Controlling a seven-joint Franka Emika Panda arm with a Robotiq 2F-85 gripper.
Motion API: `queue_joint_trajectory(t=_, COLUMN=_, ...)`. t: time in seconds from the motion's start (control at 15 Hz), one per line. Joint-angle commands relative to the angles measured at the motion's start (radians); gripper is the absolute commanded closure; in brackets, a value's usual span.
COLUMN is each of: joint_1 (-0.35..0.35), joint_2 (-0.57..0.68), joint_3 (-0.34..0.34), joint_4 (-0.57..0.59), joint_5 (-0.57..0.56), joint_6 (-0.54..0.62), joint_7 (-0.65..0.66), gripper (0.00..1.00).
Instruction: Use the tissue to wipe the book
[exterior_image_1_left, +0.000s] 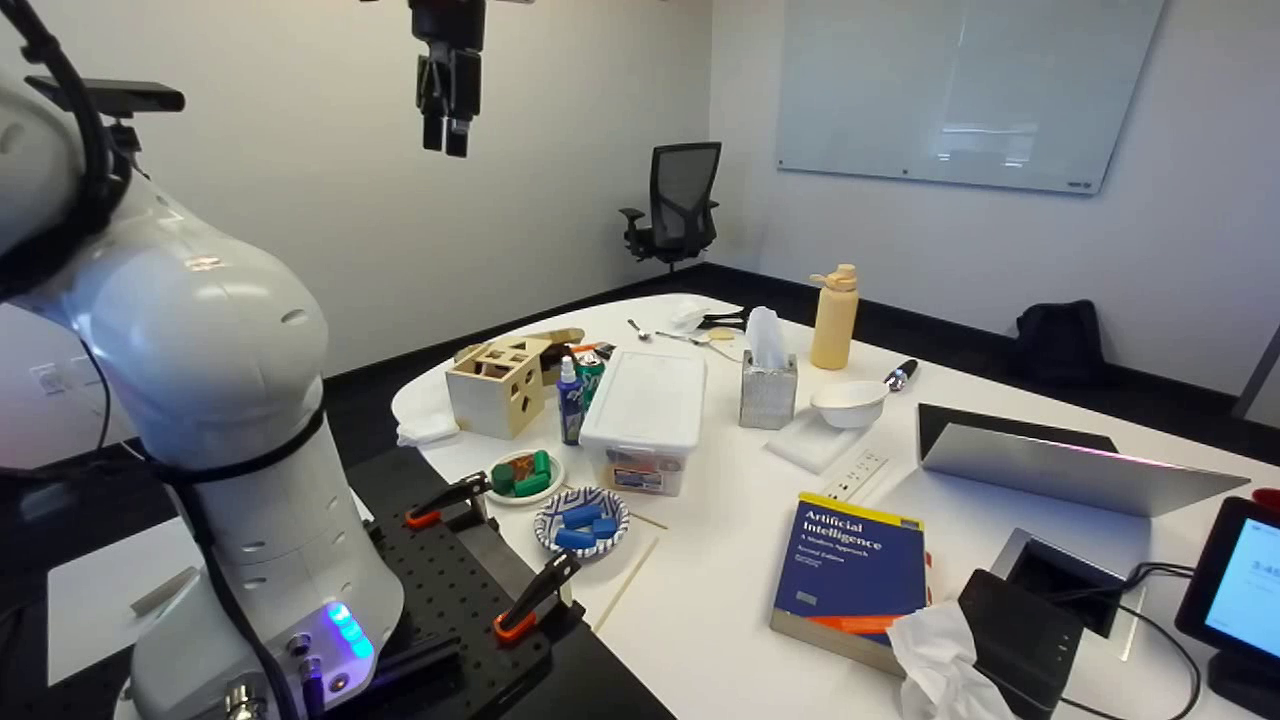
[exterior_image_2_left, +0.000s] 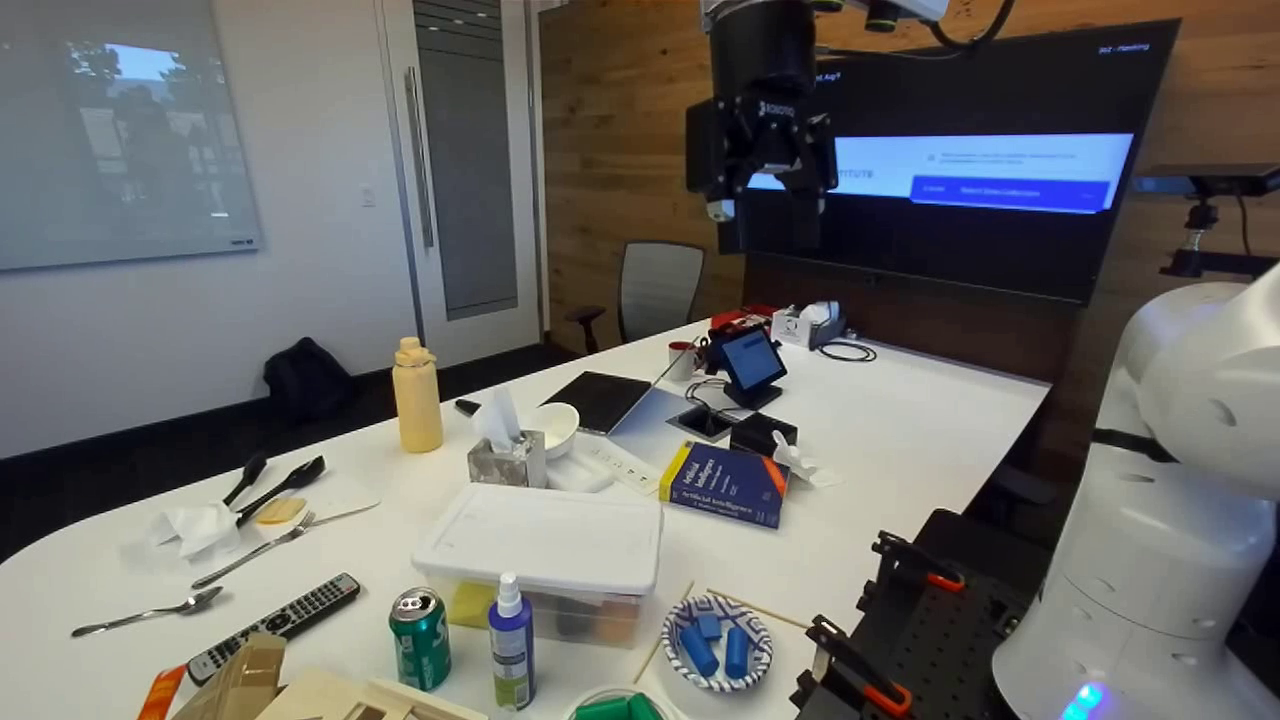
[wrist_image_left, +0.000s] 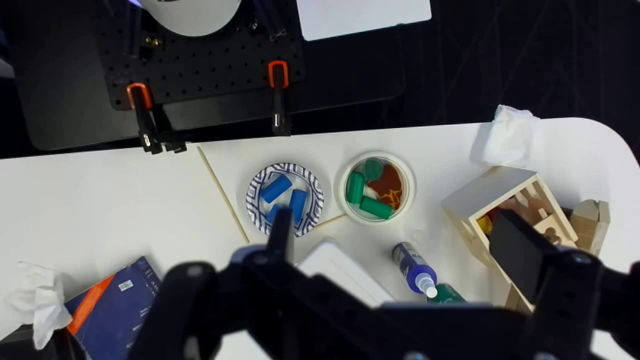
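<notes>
The Robotiq gripper (wrist_image_left: 400, 240), nearest the wrist camera, hangs well above the white table (exterior_image_1_left: 700, 610) with its jaws spread wide apart. Below, the Artificial Intelligence textbook (exterior_image_1_left: 850, 570) lies flat, cover up, in from the edge beside which the Panda arm (exterior_image_1_left: 200, 310) stands. A crumpled white tissue (exterior_image_1_left: 938, 660) sits at one corner of it, next to a black box (exterior_image_1_left: 1025, 630); whether tissue and book touch, I can't tell. Over toward the opposite edge I see a tissue box (exterior_image_1_left: 768, 395) with a tissue sheet (exterior_image_1_left: 766, 340) sticking up, and nearer that edge stands a yellow bottle (exterior_image_1_left: 835, 320). By the arm's edge, a patterned paper bowl (wrist_image_left: 253, 200) holds blue blocks (wrist_image_left: 276, 188), and a wooden shape sorter (exterior_image_1_left: 480, 405) sits near the table's rounded corner.
</notes>
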Motion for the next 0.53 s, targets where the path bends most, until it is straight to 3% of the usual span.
queue_joint_trajectory(t=0.0, joint_1=-0.023, joint_2=0.025, joint_3=-0.011, joint_4=-0.007, joint_5=-0.024, joint_6=0.013, joint_7=-0.033, gripper=0.0)
queue_joint_trajectory(t=0.47, joint_1=-0.105, joint_2=0.22, joint_3=-0.176, joint_4=-0.018, joint_5=-0.164, joint_6=0.189, joint_7=-0.277, gripper=0.0)
